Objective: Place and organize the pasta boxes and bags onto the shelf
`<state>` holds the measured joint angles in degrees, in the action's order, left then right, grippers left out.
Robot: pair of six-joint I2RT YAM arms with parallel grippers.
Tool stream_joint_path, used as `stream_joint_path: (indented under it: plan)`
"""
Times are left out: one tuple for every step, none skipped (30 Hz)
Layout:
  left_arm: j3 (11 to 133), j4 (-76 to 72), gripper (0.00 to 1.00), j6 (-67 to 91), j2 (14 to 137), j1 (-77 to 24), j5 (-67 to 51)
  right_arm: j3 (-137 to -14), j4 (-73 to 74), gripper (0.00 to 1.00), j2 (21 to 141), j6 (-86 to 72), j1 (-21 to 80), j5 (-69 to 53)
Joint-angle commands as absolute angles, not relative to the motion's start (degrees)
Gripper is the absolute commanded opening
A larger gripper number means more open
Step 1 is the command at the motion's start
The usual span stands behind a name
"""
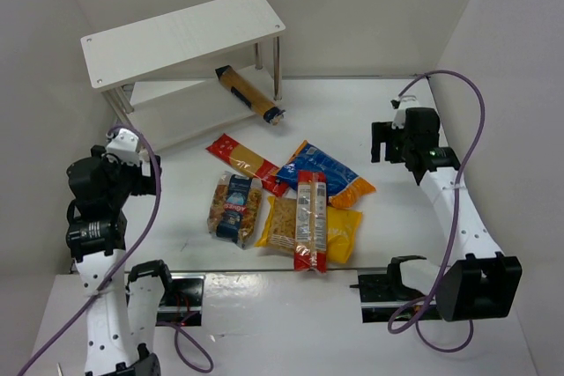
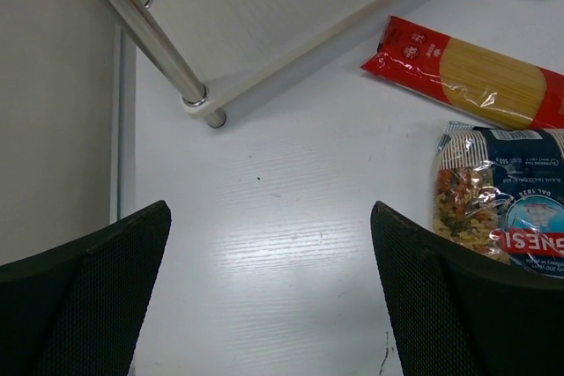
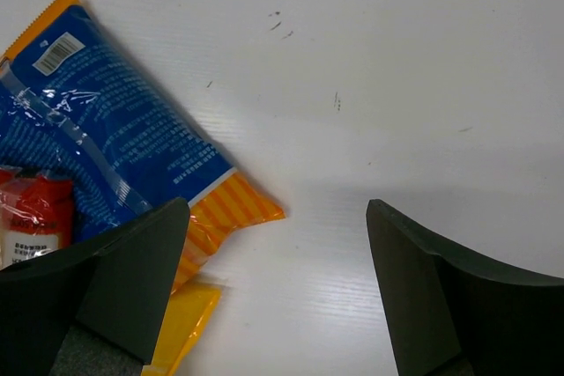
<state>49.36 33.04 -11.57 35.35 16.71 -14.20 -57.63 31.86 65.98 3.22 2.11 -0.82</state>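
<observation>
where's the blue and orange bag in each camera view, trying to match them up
Top external: the blue-orange bag lies mid-table, at the right of the pack cluster.
Left wrist: not in it.
Right wrist: upper left, running diagonally down to its orange-striped end.
Shared landmark: the yellow bag just below that striped end, at bottom left in the right wrist view.

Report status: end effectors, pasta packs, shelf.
Left end effector open, empty. Right end effector open, empty, near the blue-orange bag. One spaghetti pack on the shelf lower tier; rest on table. Shelf front unobstructed.
</observation>
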Motion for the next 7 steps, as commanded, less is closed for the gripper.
stream_joint_path:
  plan:
    - [50.36,31.90,1.00,-10.28,34.19,16.52,-14.24,-56.26,30.24,0.90,62.06,1.93,0.62,0.70]
    - [50.36,31.90,1.00,-10.28,34.19,16.52,-14.24,-56.25,30.23,0.91,61.53,1.93,0.62,0.70]
    - [50.36,31.90,1.00,-10.28,34.19,16.52,-14.85,-56.25,30.23,0.91,61.52,1.93,0.62,0.70]
    - [50.36,31.90,1.00,-10.28,34.80,16.52,-14.85,-56.25,30.23,0.91,60.91,1.93,0.09,0.70]
    - [50.36,31.90,1.00,-10.28,34.80,16.52,-14.85,-56.25,30.23,0.91,60.39,2.46,0.09,0.70]
    - [50.36,31.90,1.00,-10.28,35.33,16.52,-14.85,-55.73,30.23,0.91,60.38,2.46,0.09,0.70]
    - [50.36,31.90,1.00,-10.28,35.33,16.52,-14.85,-55.72,30.23,0.93,59.51,2.46,0.09,1.23]
